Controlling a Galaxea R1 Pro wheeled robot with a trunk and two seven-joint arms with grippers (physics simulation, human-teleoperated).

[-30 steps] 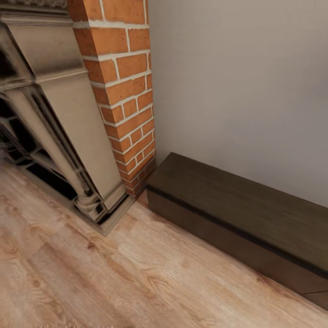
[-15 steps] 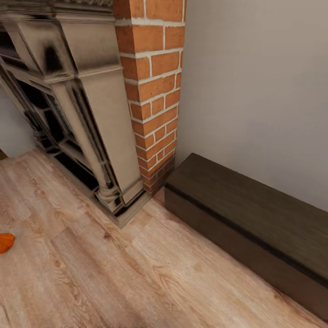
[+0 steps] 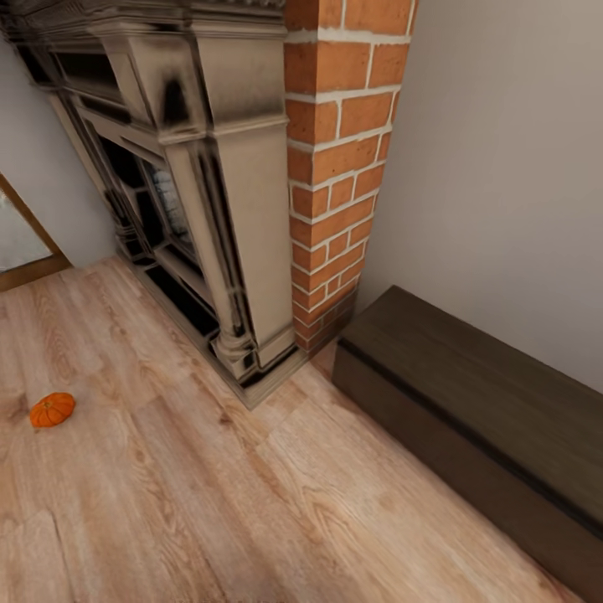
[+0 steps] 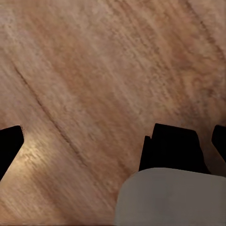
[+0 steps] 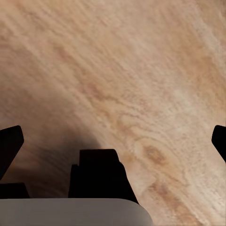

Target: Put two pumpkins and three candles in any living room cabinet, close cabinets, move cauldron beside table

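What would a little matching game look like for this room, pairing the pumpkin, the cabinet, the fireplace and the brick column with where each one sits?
Things:
1. pumpkin
2. cabinet
3. fireplace
4. brick column

Places:
A. low along the pale wall, drawers shut
B. alone on the wooden floor
C. between the fireplace and the cabinet
D. left of the bricks, grey and ornate

Pairs: 1-B, 2-A, 3-D, 4-C

ornate grey fireplace [image 3: 209,193] with red brick column [image 3: 339,159] on wood floor [image 3: 209,494]
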